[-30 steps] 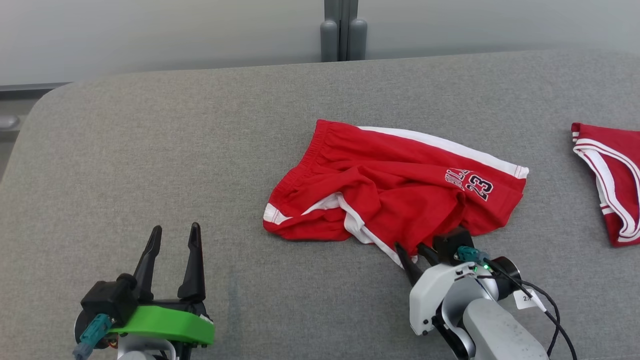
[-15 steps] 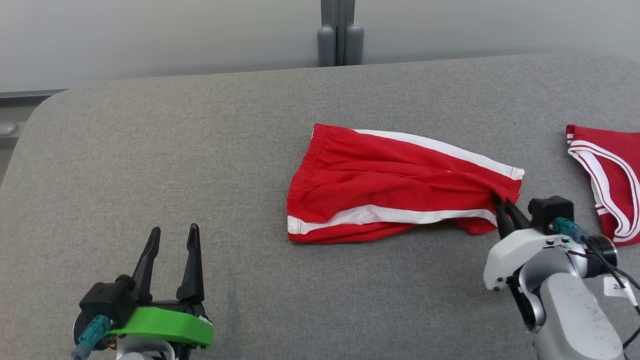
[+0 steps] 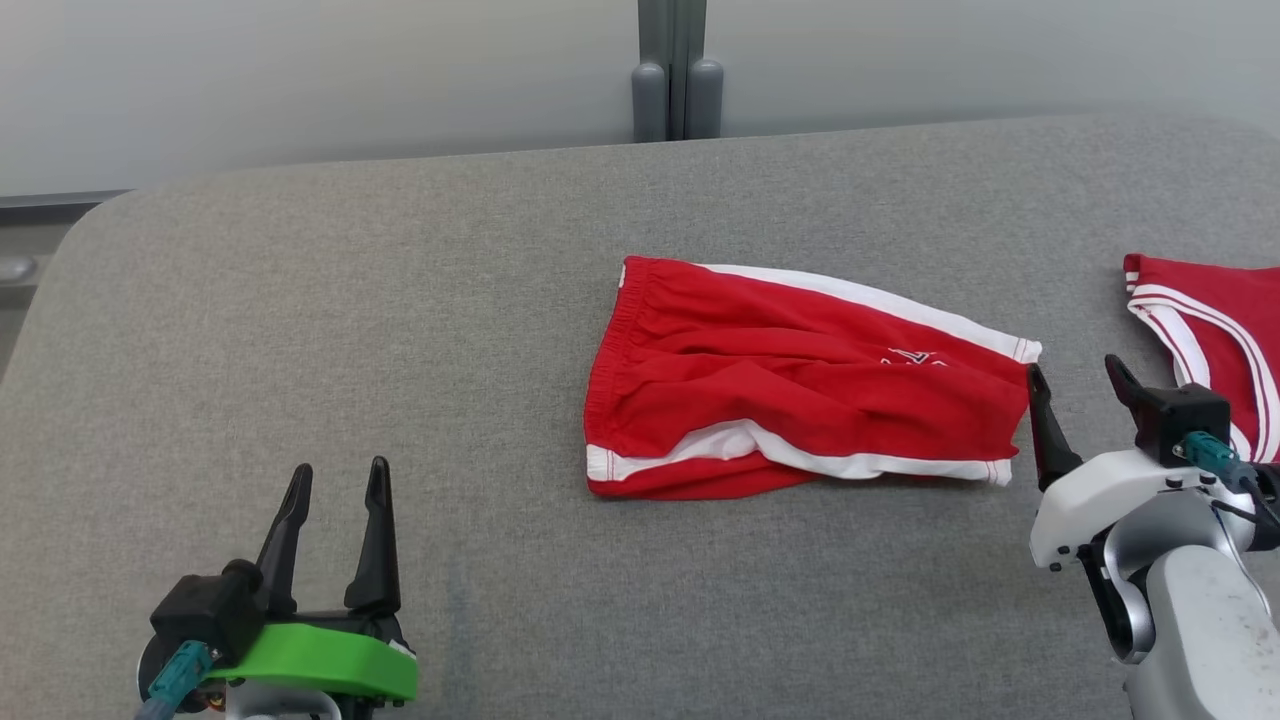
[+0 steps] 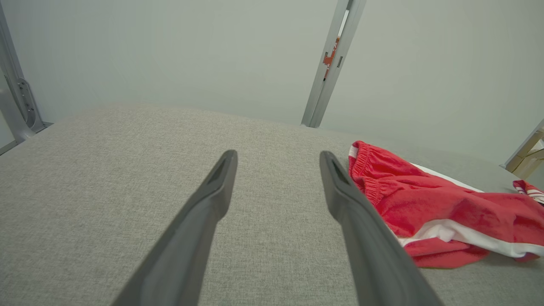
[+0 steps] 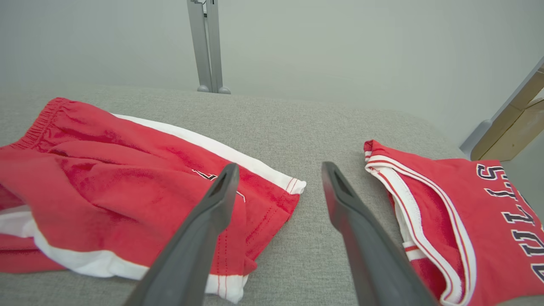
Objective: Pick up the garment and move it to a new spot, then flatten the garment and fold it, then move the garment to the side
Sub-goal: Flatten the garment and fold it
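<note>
On the jersey [image 5: 480, 212], to the right of the right gripper [image 3: 1072, 366], dark outlined capitals run across the red cloth. The right wrist view gives the letters "ULLS"; the start of the word is cut off at the frame edge. A small white print sits on the top layer of the shorts [image 3: 800, 390]. It is partly tucked into a fold and cannot be read.

Right gripper: the fingers stand spread wide with nothing between them, and nothing is held. The tip of its left finger is just beside the hem corner of the shorts; whether it touches the cloth cannot be told. Its right finger points toward bare table to the left of the jersey, apart from it.

Shorts: they lie on the grey table [image 3: 400, 300] directly to the left of the right gripper, leg hems toward it and the elastic waistband at the end away from it. White stripes run along the far and near edges. The cloth is creased, with one layer folded over.

Left gripper [image 3: 339, 466]: the fingers are spread wide and empty, above bare table. The shorts lie ahead and to its right, well apart.
</note>
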